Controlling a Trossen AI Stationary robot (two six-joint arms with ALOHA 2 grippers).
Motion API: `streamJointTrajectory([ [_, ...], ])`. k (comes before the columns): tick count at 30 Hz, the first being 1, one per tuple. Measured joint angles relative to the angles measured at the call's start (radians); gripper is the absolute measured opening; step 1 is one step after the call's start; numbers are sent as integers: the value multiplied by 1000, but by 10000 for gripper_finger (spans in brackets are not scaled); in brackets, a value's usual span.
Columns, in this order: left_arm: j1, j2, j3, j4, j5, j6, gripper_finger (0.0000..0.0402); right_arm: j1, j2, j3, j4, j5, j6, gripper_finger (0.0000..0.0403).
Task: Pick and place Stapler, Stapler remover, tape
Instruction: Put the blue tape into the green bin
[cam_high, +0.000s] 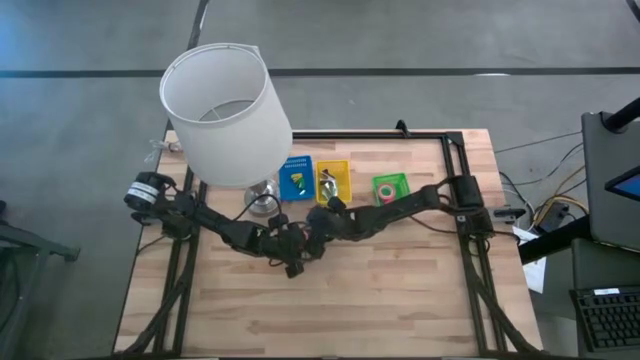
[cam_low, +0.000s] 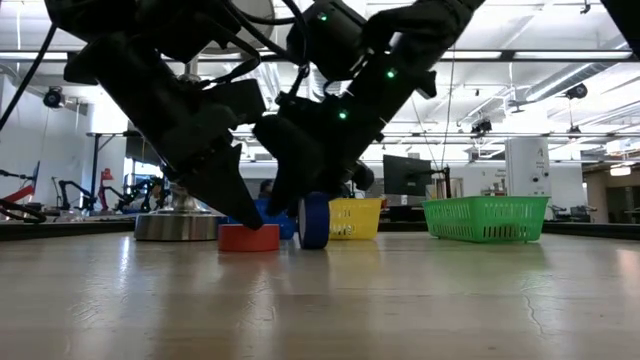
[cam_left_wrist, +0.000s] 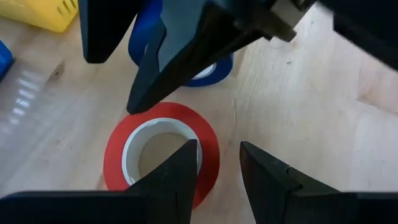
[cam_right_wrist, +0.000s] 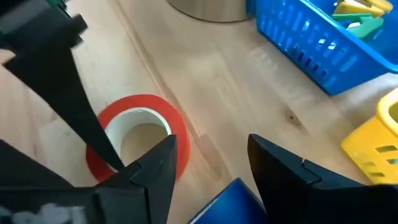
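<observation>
A red tape roll (cam_left_wrist: 163, 155) lies flat on the wooden table. My left gripper (cam_left_wrist: 217, 152) is open over it, one finger in its hole and the other outside its wall. A blue roll (cam_low: 313, 221) stands on edge just to the red roll's right, between the fingers of my open right gripper (cam_right_wrist: 211, 152). Another reddish roll (cam_high: 385, 190) lies in the green basket (cam_high: 391, 176). A small silvery piece, the stapler remover (cam_high: 326, 186), lies in the yellow basket (cam_high: 340, 170). The stapler is out of view. My left gripper comes down slanting from the table's left. One fingertip (cam_left_wrist: 188, 155) stands at the red roll's inner wall, the other apart from its outer face (cam_left_wrist: 214, 163). Whether it touches I cannot tell. My right gripper straddles the blue roll's top (cam_right_wrist: 230, 199); whether it touches I cannot tell.
A lamp with a white shade (cam_high: 225, 110) and a metal foot (cam_low: 177, 224) stands at the far left. A blue basket (cam_right_wrist: 311, 43) with coloured pieces sits beside the yellow one. Both arms meet mid-table; bare wood lies toward the near edge.
</observation>
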Motion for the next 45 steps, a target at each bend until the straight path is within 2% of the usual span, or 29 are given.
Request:
streamJointTrajectory([
  [8, 0, 0, 0, -3, 1, 2, 124, 14, -36, 62, -153, 16, -38, 189],
  [15, -2, 0, 0, -5, 2, 2, 124, 34, -107, 59, -296, 18, 80, 189],
  [22, -5, 0, 0, -5, 2, 0, 124, 57, -99, 47, -294, 26, 178, 189],
  [34, -5, 0, 0, -8, 2, -1, 124, 54, -83, 44, -307, 74, 193, 189],
  [45, -5, 0, 0, -9, 2, -3, 124, 58, -126, 43, -374, 57, 237, 182],
])
